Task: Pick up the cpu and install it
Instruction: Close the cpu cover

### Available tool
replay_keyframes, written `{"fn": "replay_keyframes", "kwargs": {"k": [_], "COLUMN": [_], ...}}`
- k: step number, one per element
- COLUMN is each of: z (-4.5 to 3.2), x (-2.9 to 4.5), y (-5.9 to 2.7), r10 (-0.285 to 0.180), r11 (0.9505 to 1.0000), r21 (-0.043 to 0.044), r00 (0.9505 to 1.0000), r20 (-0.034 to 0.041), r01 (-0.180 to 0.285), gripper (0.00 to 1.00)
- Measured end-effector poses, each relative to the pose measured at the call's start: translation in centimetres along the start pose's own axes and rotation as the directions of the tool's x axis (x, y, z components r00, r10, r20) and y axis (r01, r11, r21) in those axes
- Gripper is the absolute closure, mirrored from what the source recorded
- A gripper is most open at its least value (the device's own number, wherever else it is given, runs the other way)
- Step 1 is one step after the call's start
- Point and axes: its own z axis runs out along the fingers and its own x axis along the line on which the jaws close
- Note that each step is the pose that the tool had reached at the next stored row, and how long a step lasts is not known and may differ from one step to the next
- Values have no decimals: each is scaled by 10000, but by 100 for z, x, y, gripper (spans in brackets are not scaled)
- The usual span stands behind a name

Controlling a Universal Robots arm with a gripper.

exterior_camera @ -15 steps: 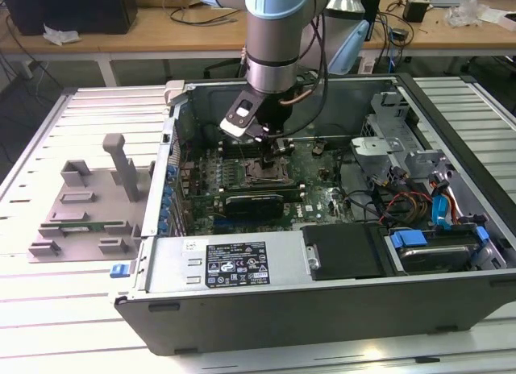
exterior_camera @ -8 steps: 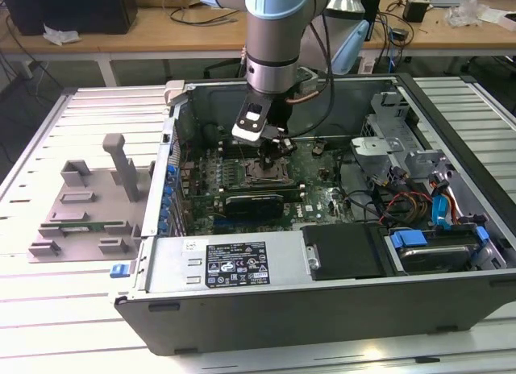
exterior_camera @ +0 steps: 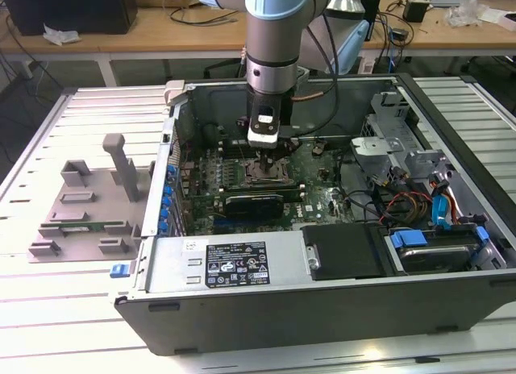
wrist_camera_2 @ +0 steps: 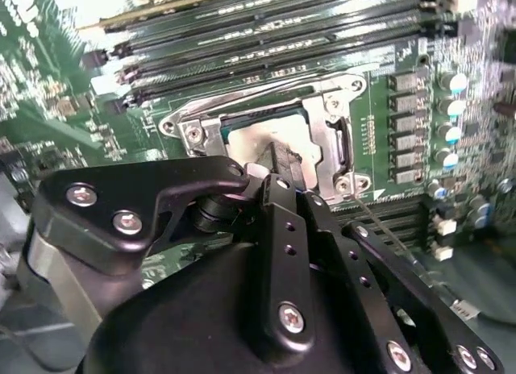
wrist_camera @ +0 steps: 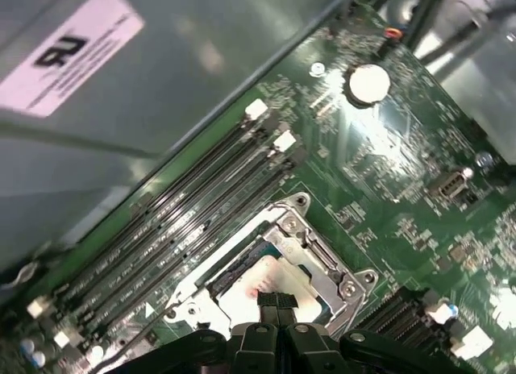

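The cpu [wrist_camera_2: 248, 140] [wrist_camera: 256, 279], a flat square chip with a dull silver top, lies inside the open metal socket frame [wrist_camera_2: 332, 108] [wrist_camera: 326, 257] on the green motherboard. My gripper [exterior_camera: 264, 154] hangs straight down into the open computer case over that socket. In both wrist views its black fingertips [wrist_camera_2: 287, 160] [wrist_camera: 276, 300] stand close together, right at the cpu's top face near one edge. The fingers look shut, with nothing seen between them. The gripper body hides part of the chip and socket.
Long memory slots [wrist_camera_2: 282, 51] [wrist_camera: 185, 229] run beside the socket. The case wall [exterior_camera: 173, 148] rises at the exterior view's left. A black card [exterior_camera: 254, 203] and power supply [exterior_camera: 234, 261] sit nearer the front, cables and drive bays [exterior_camera: 411, 205] at the right. A grey parts fixture [exterior_camera: 81, 205] rests outside.
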Motion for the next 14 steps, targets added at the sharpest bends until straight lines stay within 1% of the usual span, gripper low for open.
{"fn": "replay_keyframes", "kwargs": {"k": [3,5,6,7,8,9,10,12,13,14], "z": [2,4,5,7,8,9,10,11,12,14], "x": [0,0,0,0,0,0,0,0,0,0], "y": [0,0,0,0,0,0,0,0,0,0], "r10": [-631,-1212,-1708,-2290,-2549,-2733,-3046,-3418,-3768,-4173], "r11": [9980,9926,9853,9734,9670,9619,9525,9398,9263,9087], "r21": [7,14,20,29,33,36,40,47,53,60], "r00": [9980,9926,9853,9734,9670,9619,9525,9398,9263,9087], "r20": [13,24,32,43,47,51,56,62,68,74], "r01": [631,1212,1708,2290,2549,2733,3046,3417,3768,4173], "gripper": [89,89,89,89,89,89,89,89,89,89]}}
